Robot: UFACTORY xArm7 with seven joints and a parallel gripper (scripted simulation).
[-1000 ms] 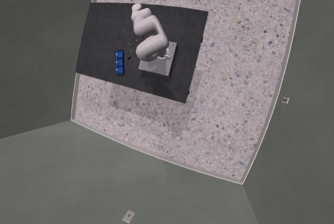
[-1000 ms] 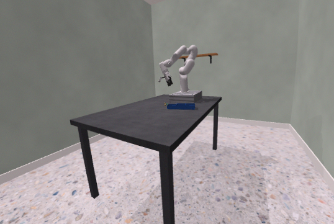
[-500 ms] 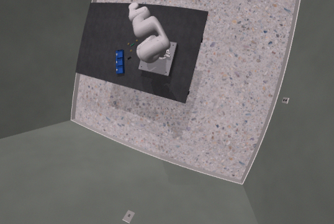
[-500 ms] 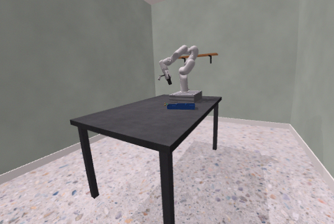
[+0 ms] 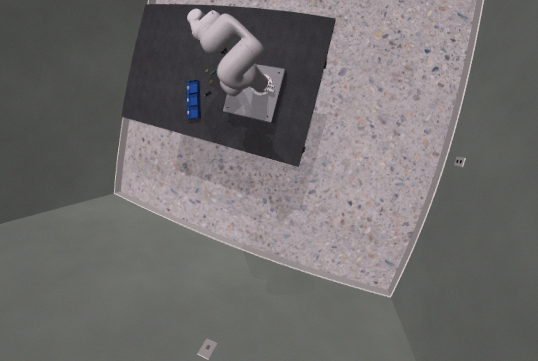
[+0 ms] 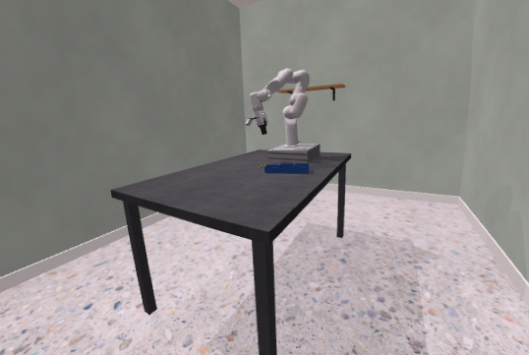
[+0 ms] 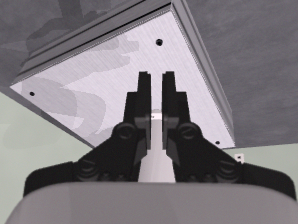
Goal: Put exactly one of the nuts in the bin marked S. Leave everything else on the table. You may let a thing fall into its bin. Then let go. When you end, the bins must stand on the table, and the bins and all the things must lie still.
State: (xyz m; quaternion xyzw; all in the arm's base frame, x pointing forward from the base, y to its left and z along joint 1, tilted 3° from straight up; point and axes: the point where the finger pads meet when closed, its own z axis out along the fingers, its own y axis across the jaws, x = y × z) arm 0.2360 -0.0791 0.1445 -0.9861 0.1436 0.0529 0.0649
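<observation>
The blue row of bins (image 5: 192, 100) lies on the dark table, left of the robot's grey base plate (image 5: 255, 94); it also shows in the exterior view (image 6: 287, 168). Its marks are too small to read. A few tiny parts lie by the bins: some near the far end (image 5: 210, 72) and a dark one beside the row (image 5: 207, 93). I cannot tell which are nuts. My gripper (image 6: 263, 129) hangs high above the table, left of the base. In the wrist view its fingers stand almost together with nothing between them, pointing toward the base plate (image 7: 125, 75).
The arm's own column (image 6: 292, 130) and the raised base plate (image 6: 294, 150) stand at the table's far end, close behind the bins. A wooden shelf (image 6: 315, 88) hangs on the back wall. The table's edges drop to the speckled floor.
</observation>
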